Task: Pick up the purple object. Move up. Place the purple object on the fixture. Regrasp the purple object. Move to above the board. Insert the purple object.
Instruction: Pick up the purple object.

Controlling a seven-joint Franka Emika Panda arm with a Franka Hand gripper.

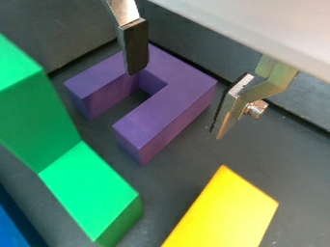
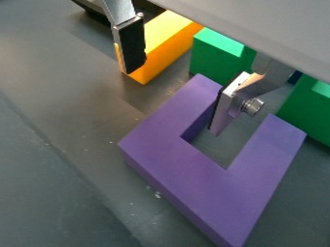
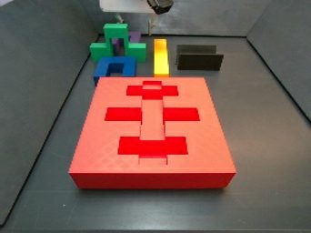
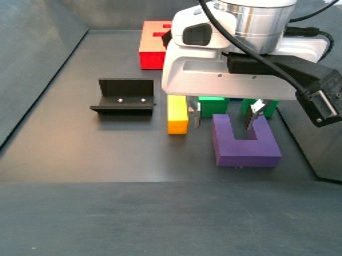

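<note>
The purple object point(image 4: 245, 140) is seen lying flat on the dark floor, just beside the yellow block point(image 4: 177, 113) and near the green block point(image 1: 52, 145), so the very first step — the pick-up — is judged not yet complete. The gripper point(image 1: 180, 82) is lowered over it with the jaws spread: in both wrist views one finger point(image 2: 127, 42) is placed on one side of a prong, while its partner point(image 2: 236, 104) sits on the other side, and no squeeze on the plastic is shown. Contact between pads and prong cannot be told for certain. In a side view the fixture point(image 4: 124, 98) is shown standing empty, well apart from the purple object, and nothing has been placed on it. The board point(image 3: 152, 127) is seen with its recessed cut-outs unfilled. Everything after the grasp — lifting, setting down on the fixture, regrasping, travelling above the board and inserting — is judged to remain undone.
</note>
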